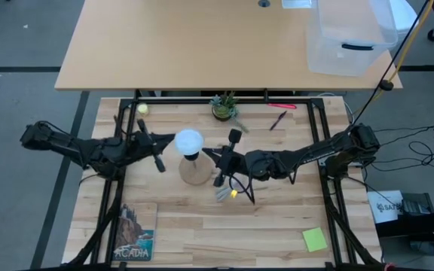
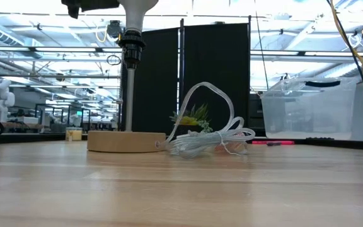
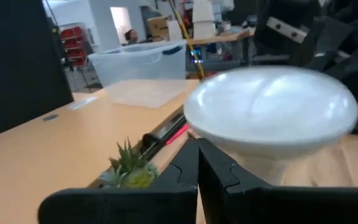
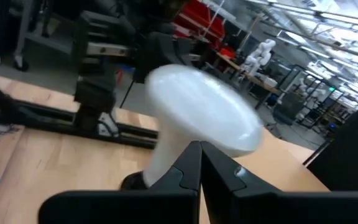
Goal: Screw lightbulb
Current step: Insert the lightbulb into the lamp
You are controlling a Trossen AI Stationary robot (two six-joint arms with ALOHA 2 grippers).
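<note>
The white lightbulb (image 1: 189,141) stands upright with its base in the black socket (image 2: 132,45) on top of the round wooden stand (image 1: 195,174). It also shows in the left wrist view (image 3: 271,112) and the right wrist view (image 4: 197,112). My left gripper (image 1: 170,144) is shut, level on the bulb's left side; its tips (image 3: 197,155) are just under the globe. My right gripper (image 1: 208,156) is shut, level on the bulb's right side; its tips (image 4: 199,155) are near the bulb's cone. My left gripper's shut fingertips (image 3: 194,149) point level at the cone under the bulb's globe (image 3: 260,163) from the table's left; I cannot tell whether they touch it. My right gripper's shut fingertips (image 4: 194,152) point level at the bulb's cone (image 4: 166,149) from the right; I cannot tell whether they touch it.
A coil of clear cord (image 1: 230,193) lies beside the stand's base. A small potted plant (image 1: 224,108), a pink pen (image 1: 282,106), a yellow-green ball (image 1: 142,108), a book (image 1: 136,233) and a green note (image 1: 315,239) lie about. A clear bin (image 1: 349,34) stands on the far table.
</note>
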